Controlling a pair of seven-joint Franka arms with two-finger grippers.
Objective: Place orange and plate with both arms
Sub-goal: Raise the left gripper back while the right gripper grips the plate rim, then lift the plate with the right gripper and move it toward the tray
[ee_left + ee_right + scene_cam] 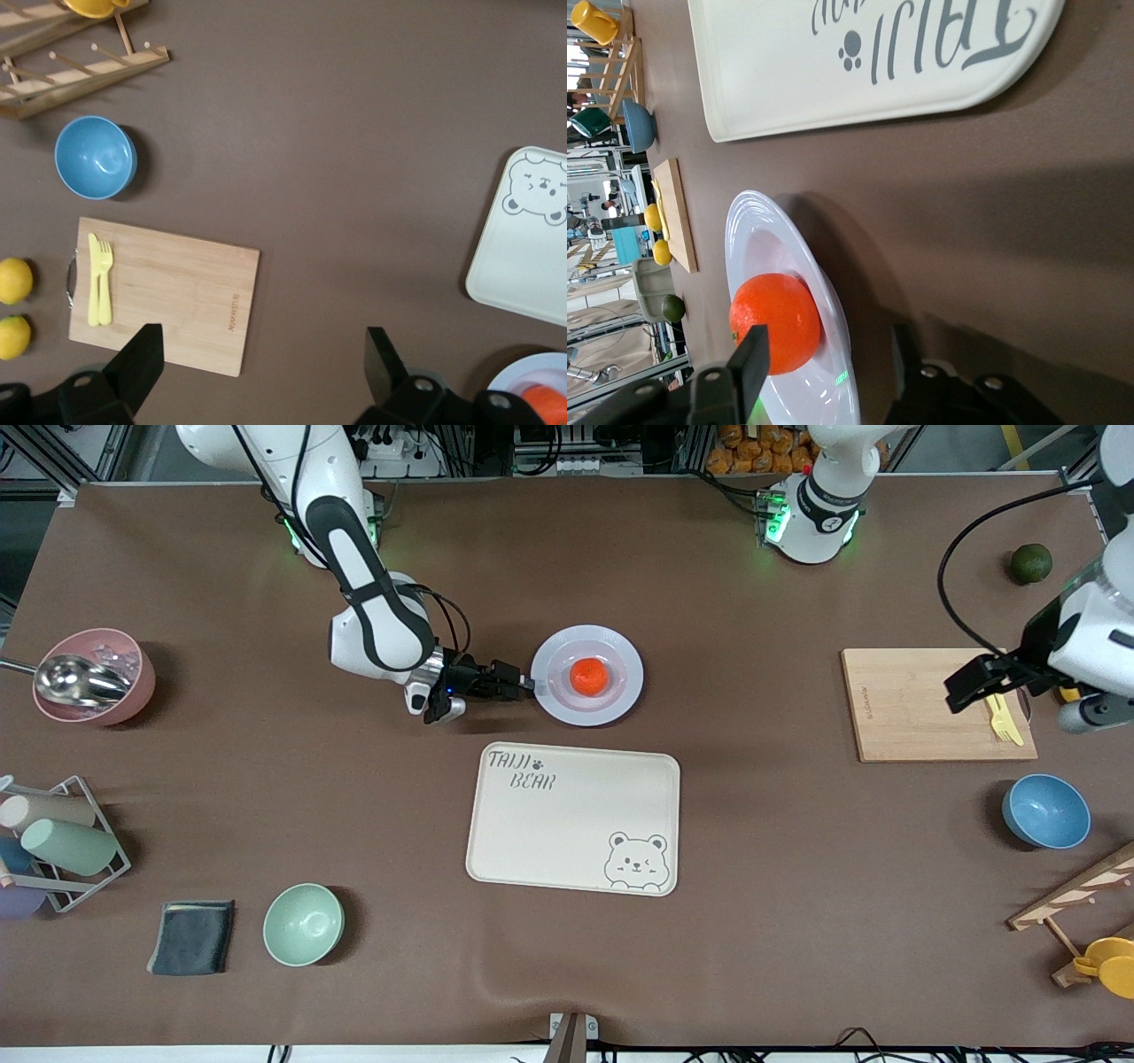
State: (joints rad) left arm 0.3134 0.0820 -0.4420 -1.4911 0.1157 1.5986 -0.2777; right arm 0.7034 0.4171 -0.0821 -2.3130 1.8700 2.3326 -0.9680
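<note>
On the pale plate (620, 691) sits 1 glossy red-orange orange (588, 677).

Both arms were glossy white shells with black sections. The right arm (363, 593), upper left of the front view, had a long black panel down its forearm and loose black cables looping off the wrist. Its gripper (523, 684) was all black, blocky, with a small blue light near the wrist. The left arm (1094, 633), at the right edge, wore a thick black cable arcing over it, and its gripper (966, 686) was matte black too. Both bases glowed green.
</note>
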